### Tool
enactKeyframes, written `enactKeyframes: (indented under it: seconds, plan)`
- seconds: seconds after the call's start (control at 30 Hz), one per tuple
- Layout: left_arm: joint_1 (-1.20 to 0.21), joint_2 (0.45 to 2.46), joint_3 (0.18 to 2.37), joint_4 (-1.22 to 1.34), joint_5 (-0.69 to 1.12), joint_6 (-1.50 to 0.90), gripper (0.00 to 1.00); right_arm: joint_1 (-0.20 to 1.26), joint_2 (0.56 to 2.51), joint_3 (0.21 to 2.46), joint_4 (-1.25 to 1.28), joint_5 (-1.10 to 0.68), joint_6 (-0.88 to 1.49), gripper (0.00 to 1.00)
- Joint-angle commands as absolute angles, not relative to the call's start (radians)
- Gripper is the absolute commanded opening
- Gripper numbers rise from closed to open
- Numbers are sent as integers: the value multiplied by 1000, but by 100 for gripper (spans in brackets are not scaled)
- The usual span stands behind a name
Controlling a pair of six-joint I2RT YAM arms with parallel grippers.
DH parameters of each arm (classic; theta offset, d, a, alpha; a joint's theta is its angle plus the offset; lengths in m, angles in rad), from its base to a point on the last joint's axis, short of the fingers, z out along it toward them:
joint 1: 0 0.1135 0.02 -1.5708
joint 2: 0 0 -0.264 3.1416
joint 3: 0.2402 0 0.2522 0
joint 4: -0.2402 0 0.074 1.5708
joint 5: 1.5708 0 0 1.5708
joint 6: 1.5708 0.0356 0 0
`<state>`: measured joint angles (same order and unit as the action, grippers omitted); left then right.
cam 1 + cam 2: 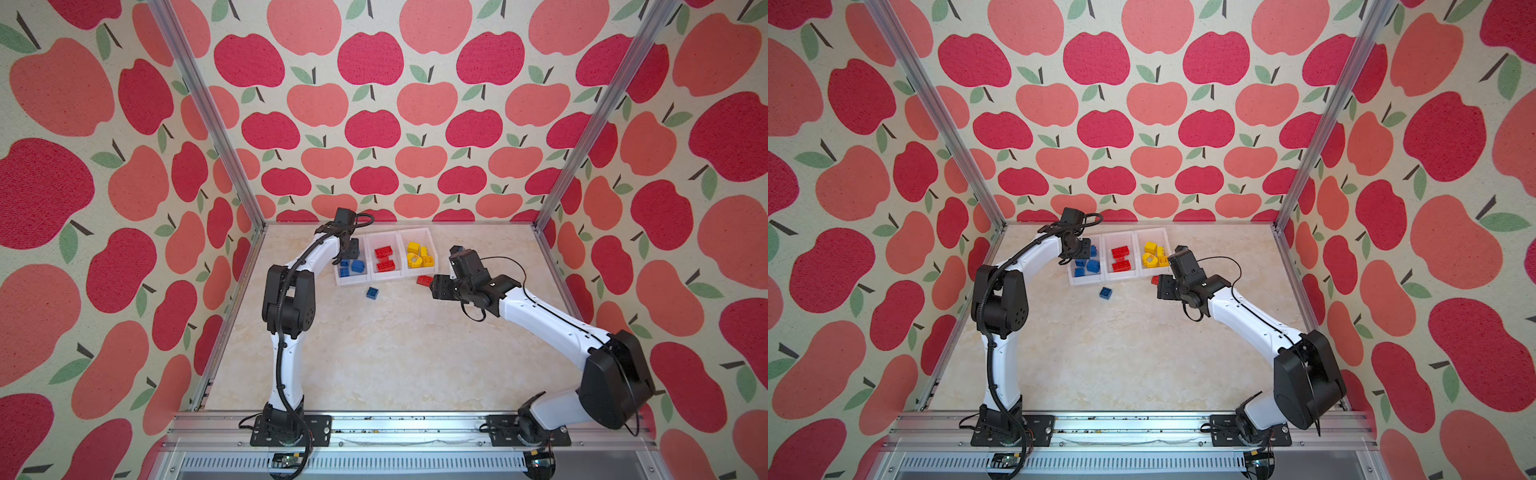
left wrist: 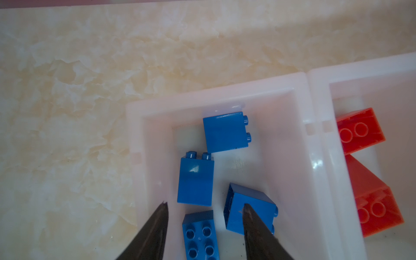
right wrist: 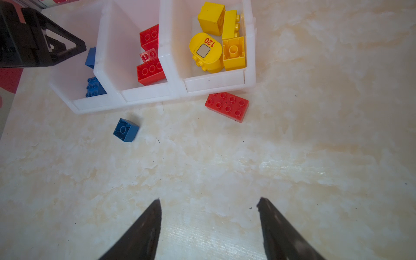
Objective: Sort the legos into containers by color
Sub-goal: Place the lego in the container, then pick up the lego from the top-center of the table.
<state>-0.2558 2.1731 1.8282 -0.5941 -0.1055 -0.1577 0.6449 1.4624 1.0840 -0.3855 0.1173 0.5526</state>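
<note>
Three white containers point(image 1: 380, 279) stand in a row at the back of the table. The left one point(image 2: 225, 94) holds several blue legos point(image 2: 195, 180), the middle one red legos point(image 3: 150, 72), the right one yellow legos point(image 3: 233, 53). My left gripper point(image 2: 206, 204) hangs open over the blue container, nothing between its fingers; a tilted blue brick point(image 2: 254, 202) lies under one fingertip. A loose blue brick point(image 1: 372, 293) and a loose red oblong brick point(image 3: 227, 107) lie on the table in front of the containers. My right gripper point(image 3: 208, 200) is open above bare table, near the red brick.
The marble-patterned table point(image 1: 395, 353) is walled in on three sides by apple-print panels with metal posts point(image 1: 582, 124). Both arm bases sit on the front rail point(image 1: 395, 428).
</note>
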Motion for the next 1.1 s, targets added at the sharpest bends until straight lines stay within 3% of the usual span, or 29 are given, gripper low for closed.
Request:
enactKeyframes:
  seconds: [0.0,0.37,0.93,1.07]
  plan:
    - [-259,2124,1826,-589,-118,-161,56,638,1447,1084,-393,112,571,70]
    - [-290,2027,1759,-562,-97,-197,60,638,1465,1081,-390,121,561,70]
    - [-293,1644,1348,-459,0,-336,70,571,1579,1092,-340,96,387,72]
    - [-289,1578,1271,-448,23,-364,72,540,1633,1095,-296,58,335,79]
